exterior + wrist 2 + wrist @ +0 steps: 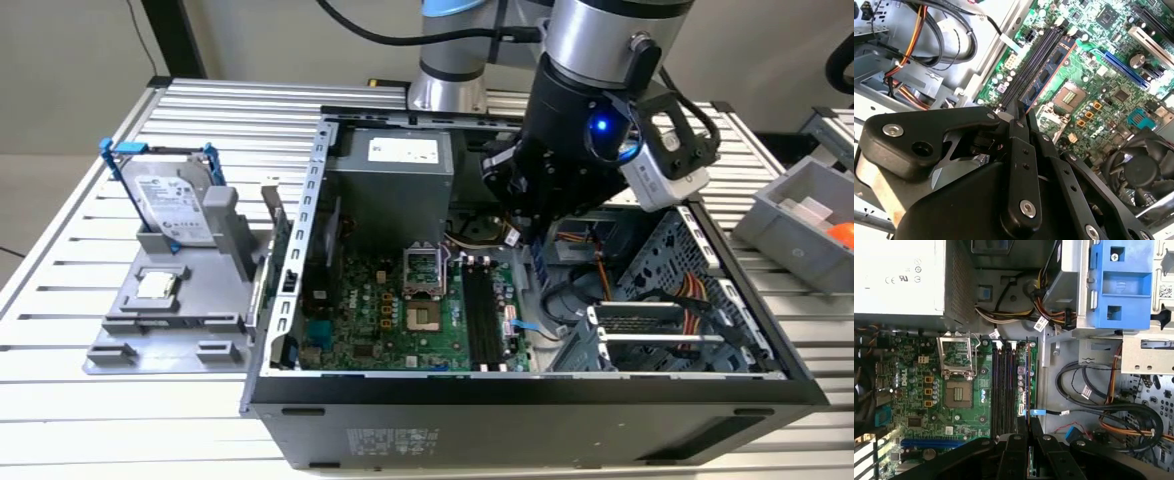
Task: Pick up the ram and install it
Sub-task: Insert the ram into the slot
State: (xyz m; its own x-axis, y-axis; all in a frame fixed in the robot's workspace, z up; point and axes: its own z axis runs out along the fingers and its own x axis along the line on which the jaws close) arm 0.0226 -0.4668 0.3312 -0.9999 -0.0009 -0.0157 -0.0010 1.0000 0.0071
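Observation:
The ram [1048, 74], a thin bluish-green stick with dark chips, is held on edge over the green motherboard [400, 320] inside the open computer case [534, 400]. It runs parallel to the long black slots [1030, 62] and sits right beside them. I cannot tell whether it touches a slot. In the first wrist view the ram [1022, 380] appears edge-on beside the black slots [1004, 390]. My gripper [1023, 111] is shut on the middle of the stick, and its black fingers [1035, 432] pinch it from both sides. In the exterior view my gripper [523, 235] reaches down into the case.
A grey power supply [400, 165] and the open processor socket [420, 270] sit beside the slots. Cables and a metal drive cage [667, 300] crowd the exterior view's right. Outside the case stand a hard drive in a blue frame [167, 200], a grey holder [160, 320] and a grey bin [801, 215].

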